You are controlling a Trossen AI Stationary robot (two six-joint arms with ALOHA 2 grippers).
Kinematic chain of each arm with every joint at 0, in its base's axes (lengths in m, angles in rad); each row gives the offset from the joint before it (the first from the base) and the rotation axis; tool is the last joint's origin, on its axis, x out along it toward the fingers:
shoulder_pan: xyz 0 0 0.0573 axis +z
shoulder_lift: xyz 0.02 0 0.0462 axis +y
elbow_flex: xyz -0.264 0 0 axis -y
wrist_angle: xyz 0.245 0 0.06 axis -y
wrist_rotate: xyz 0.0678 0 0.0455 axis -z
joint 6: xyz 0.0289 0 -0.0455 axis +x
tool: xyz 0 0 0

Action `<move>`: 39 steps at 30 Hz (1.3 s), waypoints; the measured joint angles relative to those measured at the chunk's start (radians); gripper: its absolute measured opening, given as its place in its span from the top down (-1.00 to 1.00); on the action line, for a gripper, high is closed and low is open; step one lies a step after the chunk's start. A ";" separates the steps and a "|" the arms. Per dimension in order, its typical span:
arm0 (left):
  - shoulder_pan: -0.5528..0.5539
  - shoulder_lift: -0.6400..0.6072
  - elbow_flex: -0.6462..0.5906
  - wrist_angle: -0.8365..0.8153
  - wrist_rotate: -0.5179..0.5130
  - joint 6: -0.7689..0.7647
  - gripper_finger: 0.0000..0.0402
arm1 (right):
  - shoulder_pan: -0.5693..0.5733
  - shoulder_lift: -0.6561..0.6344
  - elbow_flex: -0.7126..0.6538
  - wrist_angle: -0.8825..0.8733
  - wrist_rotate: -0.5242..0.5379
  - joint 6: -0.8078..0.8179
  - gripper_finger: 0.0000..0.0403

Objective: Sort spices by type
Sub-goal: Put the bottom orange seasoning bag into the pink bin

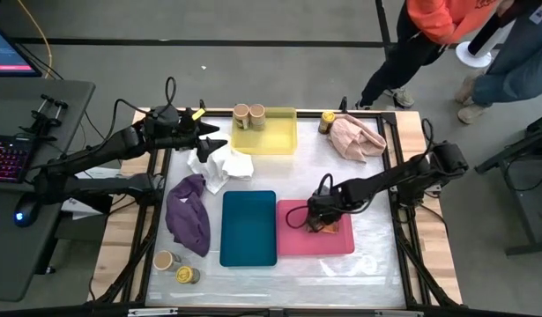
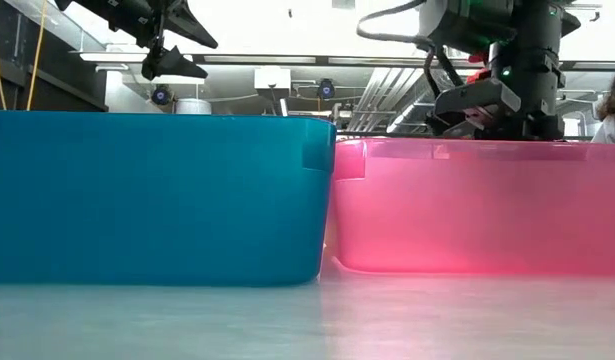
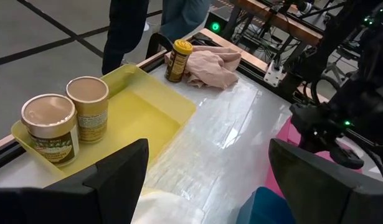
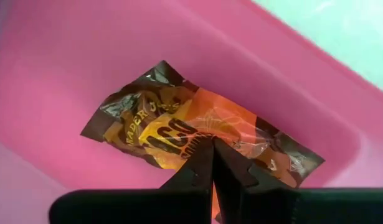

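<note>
My right gripper (image 1: 318, 217) is down in the pink tray (image 1: 293, 245), shut on an orange-red foil packet (image 4: 197, 134) that lies on the tray floor. My left gripper (image 1: 214, 138) hangs open above the white cloth (image 1: 226, 165), beside the yellow tray (image 1: 275, 145), touching nothing. Two tan-lidded jars (image 3: 49, 127) (image 3: 89, 106) stand in the yellow tray's far left corner. A yellow-lidded jar (image 1: 328, 121) stands on the table against the pink cloth (image 1: 357, 138). Another tan-lidded jar (image 1: 165, 261) and a yellow-lidded one (image 1: 189, 276) stand at the near left. My right gripper pinches the foil packet between its two shut fingers (image 4: 200, 171), on the packet's edge (image 4: 214, 200) near the middle of one long side. The fingers come from above, pointing down. The packet lies spread on the pink tray's floor; the fingers hide the place of contact itself.
The teal tray (image 1: 248, 229) sits left of the pink tray, their walls touching. A purple cloth (image 1: 189, 214) lies left of the teal tray. People stand beyond the table's far right corner (image 1: 429, 35). Bare table shows between the yellow tray and the pink tray (image 3: 228, 130).
</note>
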 joint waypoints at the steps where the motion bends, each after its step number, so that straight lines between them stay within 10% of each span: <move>1: 0.000 0.000 0.000 0.000 -0.001 0.000 -0.59 | 0.000 0.009 0.000 0.003 0.000 -0.001 1.00; 39: 0.000 0.000 0.000 0.000 -0.018 -0.001 -0.59 | -0.048 0.113 0.125 0.016 0.106 -0.125 1.00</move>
